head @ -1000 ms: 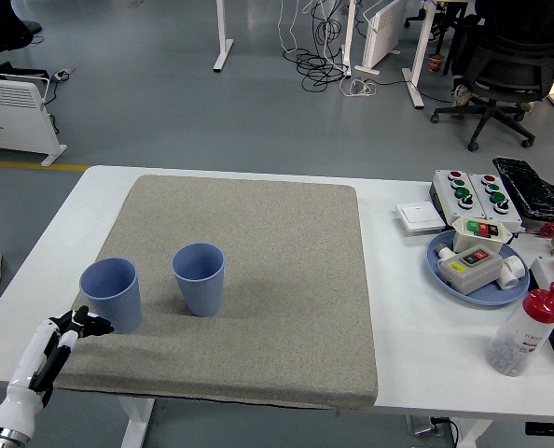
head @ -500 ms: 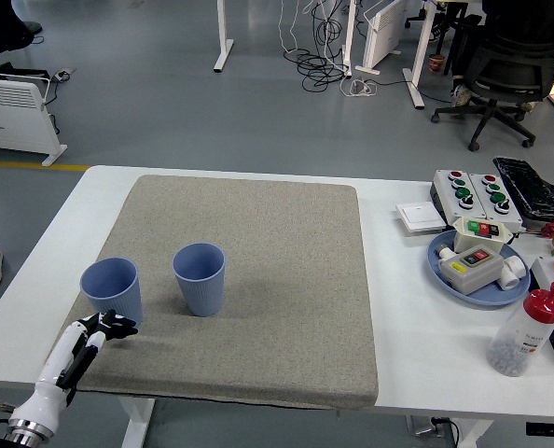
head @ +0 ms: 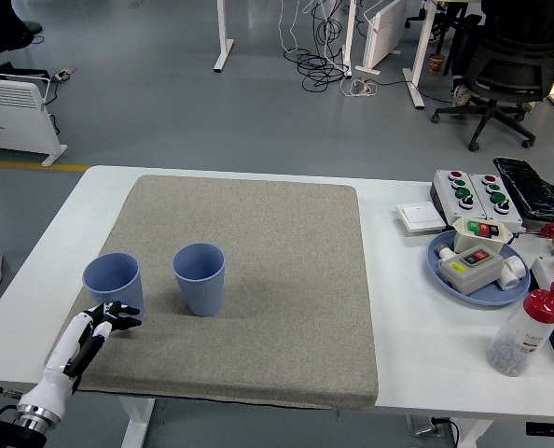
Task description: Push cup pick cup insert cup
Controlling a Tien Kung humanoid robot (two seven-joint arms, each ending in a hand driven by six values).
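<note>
We see two blue cups upright and apart on the grey mat's left half: the left cup (head: 114,283) near the mat's (head: 286,280) left edge, the right cup (head: 200,278) beside it. The mat covers most of a white table (head: 403,317); button boxes, a blue dish (head: 459,285) and a red-capped bottle (head: 524,333) crowd its right end. Grey floor, desks and a chair lie beyond. Our left hand (head: 95,329) reaches up from the lower left corner, fingers loosely extended and grasping nothing, its tips at the left cup's base.

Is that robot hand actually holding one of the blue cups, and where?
Nothing is held. The left hand sits at the base of the left cup, fingers not around it.
</note>
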